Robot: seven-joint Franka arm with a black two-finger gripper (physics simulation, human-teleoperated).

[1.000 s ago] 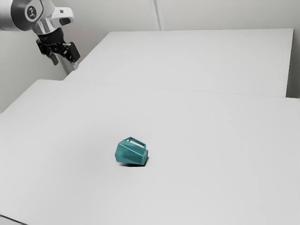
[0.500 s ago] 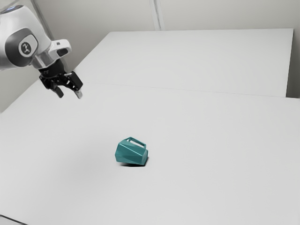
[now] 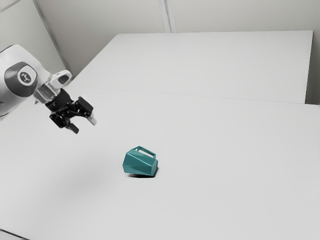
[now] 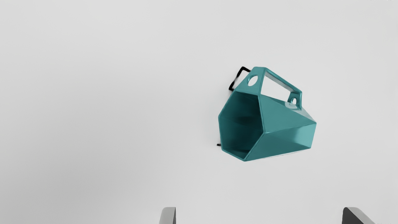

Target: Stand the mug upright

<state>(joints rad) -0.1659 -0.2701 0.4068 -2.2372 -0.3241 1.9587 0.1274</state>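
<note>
Toward the exterior view's left, the black gripper [image 3: 83, 124] hangs above the white table [image 3: 225, 190], near that table's left edge, its fingers [image 4: 168, 216] spread wide and holding nothing. Next comes the teal mug [image 3: 140, 163], lying on its side on the tabletop, well in from the left and far edges, handle up, with its mouth toward the exterior view's left and its shaded inner walls showing. Farther right, behind the table, are a pale wall [image 3: 225, 15] with an upright strip [image 3: 168, 17] and a broad white surface [image 3: 215, 65].
</note>
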